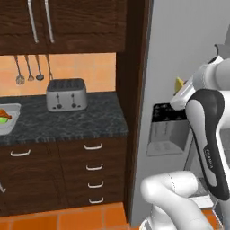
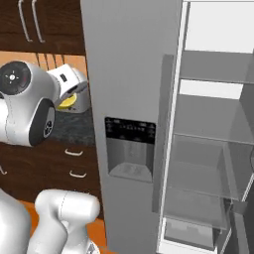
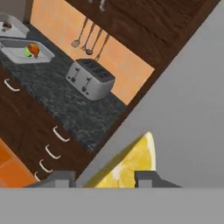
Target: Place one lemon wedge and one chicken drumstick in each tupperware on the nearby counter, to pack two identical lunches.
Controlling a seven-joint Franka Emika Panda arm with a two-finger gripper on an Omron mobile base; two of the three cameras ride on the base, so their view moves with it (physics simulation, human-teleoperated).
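In the left base view, the white arm is rising at the lower right beside the grey fridge door (image 1: 179, 67), and a sliver of the yellow lemon wedge (image 1: 179, 83) is peeking out just above the hand. Far to the left, the dark marbled counter (image 1: 81, 119) is carrying a steel toaster (image 1: 66, 95), and one tupperware (image 1: 10, 120) is sitting at the picture's left edge, already holding an orange-golden chicken drumstick (image 1: 4, 112) and a lime green wedge (image 1: 3, 119) touching it.

In the right base view, the arm's big joint is blocking much of the left side; the yellow wedge is showing just under the white hand, in front of the toaster. The fridge (image 2: 131, 99) is standing with its right door open, and grey shelves (image 2: 208, 119) are showing inside.

In the hand view, the gripper (image 3: 105, 179) is pinching the yellow wedge between its two dark fingertips (image 3: 146, 177), the fruit filling the gap and rising above them. Up at the left, well apart from the hand, two trays are lying on the counter: the nearer one with the green wedge and golden drumstick, and a second tupperware (image 3: 13, 27) at the edge holding something dark reddish, probably the other drumstick.

Judging from this, one lunch looks packed, and the second tray is waiting for the yellow wedge, which is being carried but is not yet over the counter
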